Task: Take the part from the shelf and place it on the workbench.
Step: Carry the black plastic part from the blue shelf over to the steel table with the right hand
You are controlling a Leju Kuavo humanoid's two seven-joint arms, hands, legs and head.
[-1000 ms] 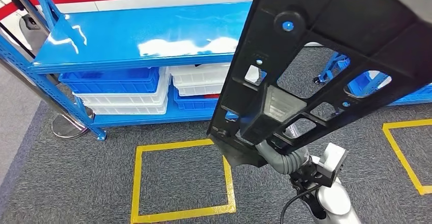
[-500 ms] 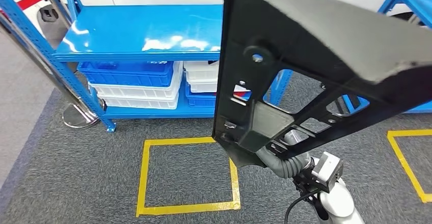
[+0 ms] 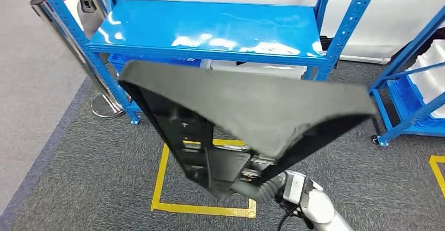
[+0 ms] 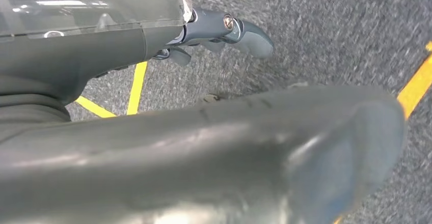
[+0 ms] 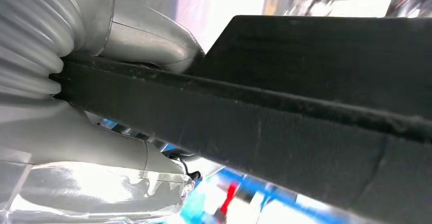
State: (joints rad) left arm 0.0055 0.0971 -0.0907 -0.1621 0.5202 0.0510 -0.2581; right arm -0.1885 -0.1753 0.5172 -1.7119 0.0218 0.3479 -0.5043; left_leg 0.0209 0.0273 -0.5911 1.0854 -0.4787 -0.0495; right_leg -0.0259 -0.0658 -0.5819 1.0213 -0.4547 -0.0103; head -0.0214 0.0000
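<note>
Grey carpet marked with a yellow square (image 3: 202, 189) is lying under the black part (image 3: 246, 121), which the right hand (image 5: 91, 96) is gripping aloft before the blue shelf (image 3: 210, 31); the left hand (image 4: 224, 30) is hanging loosely curled, holding nothing.

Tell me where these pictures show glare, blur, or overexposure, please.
Head view: white glare patches on the blue shelf, and the black part looks soft at its edges. Left wrist view: carpet smeared by motion. Right wrist view: background overexposed and out of focus.
</note>
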